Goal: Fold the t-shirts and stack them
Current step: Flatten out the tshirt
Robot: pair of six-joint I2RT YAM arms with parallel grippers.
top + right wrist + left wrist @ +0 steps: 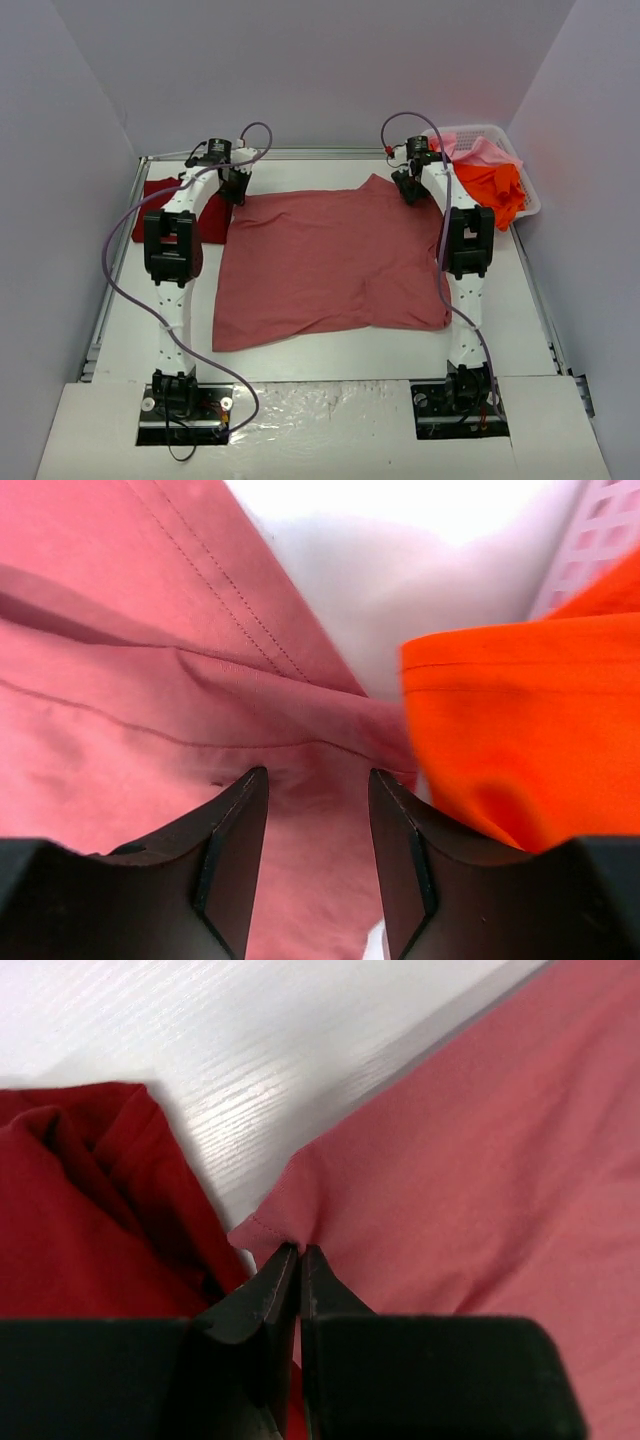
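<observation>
Pinching the rose-red shirt (330, 255) (far corner), left gripper (300, 1252) seems clamped; right gripper (317, 776) gapes open.

Top external: looks down and forward from above and behind the near edge of the rose-red shirt (330, 260), far enough back to take in all of it. Left wrist: faces steeply down at that shirt's far left corner, very close. Right wrist: faces down at its far right corner, equally close. Shares with the top view those two corners and what lies beside them; overlaps nowhere between the two wrist views.
</observation>
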